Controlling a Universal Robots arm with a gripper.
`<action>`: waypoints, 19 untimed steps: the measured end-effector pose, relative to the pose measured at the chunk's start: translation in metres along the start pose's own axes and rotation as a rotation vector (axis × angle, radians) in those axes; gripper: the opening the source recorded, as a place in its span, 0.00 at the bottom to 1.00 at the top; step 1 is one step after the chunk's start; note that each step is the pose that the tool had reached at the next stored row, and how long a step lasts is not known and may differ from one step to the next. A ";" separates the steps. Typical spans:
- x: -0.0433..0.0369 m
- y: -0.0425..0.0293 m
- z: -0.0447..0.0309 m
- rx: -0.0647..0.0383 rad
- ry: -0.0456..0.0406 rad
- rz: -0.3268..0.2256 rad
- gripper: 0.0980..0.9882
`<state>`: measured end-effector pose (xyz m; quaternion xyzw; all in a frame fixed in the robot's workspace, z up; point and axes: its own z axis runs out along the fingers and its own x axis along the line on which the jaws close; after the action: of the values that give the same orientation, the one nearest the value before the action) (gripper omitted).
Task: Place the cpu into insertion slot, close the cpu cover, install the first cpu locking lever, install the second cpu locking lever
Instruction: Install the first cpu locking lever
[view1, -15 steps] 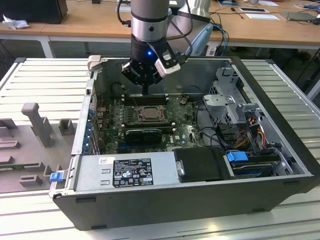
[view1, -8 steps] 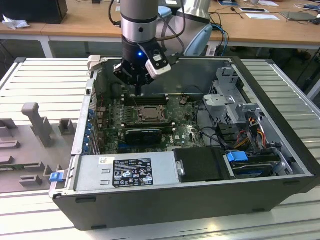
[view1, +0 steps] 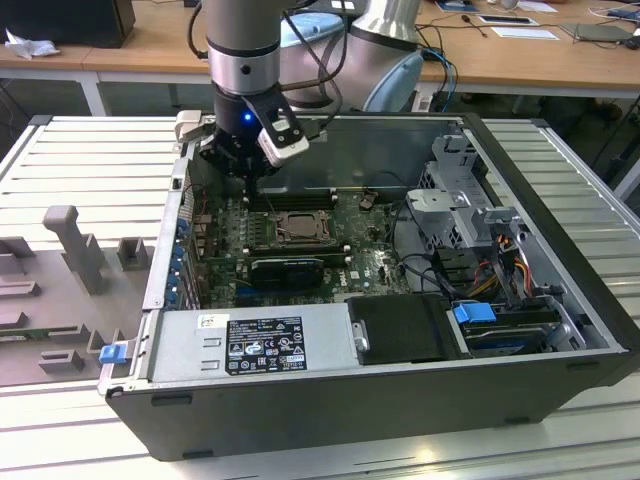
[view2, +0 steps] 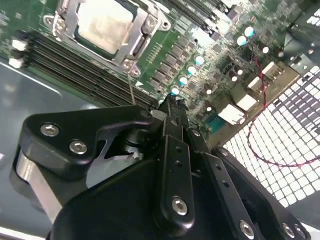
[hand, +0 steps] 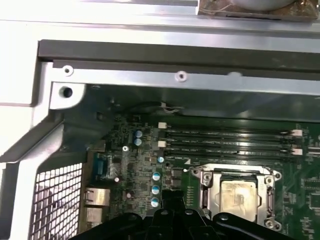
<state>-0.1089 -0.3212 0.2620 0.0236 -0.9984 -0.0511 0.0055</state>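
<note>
In the far part of the open computer case (view1: 330, 400), toward the exterior view's left, the gripper (view1: 250, 172) hangs low over the green motherboard (view1: 375, 265). It is near the insertion slot (view2: 125, 60) but not touching it. In the second wrist view the long black memory slots (view2: 75, 70) lie between the gripper and the socket. The jaws appear together, with no gap visible at the tips in both wrist views, and I see nothing held between them.

The cpu (view2: 102, 25) lies flat inside the insertion slot, its pale silver top showing through the window of the cpu cover (view2: 142, 25). The cover seems to be folded down over the chip, so I judge the first two steps as done. A thin metal rod (view2: 131, 87) stands up beside the near corner of the socket, close to the tip of the gripper. It is probably one of the locking levers, not yet pressed down, though I cannot tell if the gripper touches it.

So the step in hand is, in my judgement, the first cpu locking lever. This work calls for exact contact on a very thin rod, which has to be pushed down and sideways until it catches under its hook. The jaws could easily slip off it, and the memory slots are close
</note>
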 end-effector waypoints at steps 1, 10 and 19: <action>0.0002 0.0009 0.0012 0.000 0.0002 0.000 0.01; -0.0010 0.0199 0.0053 0.000 0.0000 0.000 0.01; -0.0294 0.0208 0.0084 0.000 0.0000 0.000 0.01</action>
<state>-0.0807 -0.2983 0.2555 0.0235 -0.9984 -0.0510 0.0055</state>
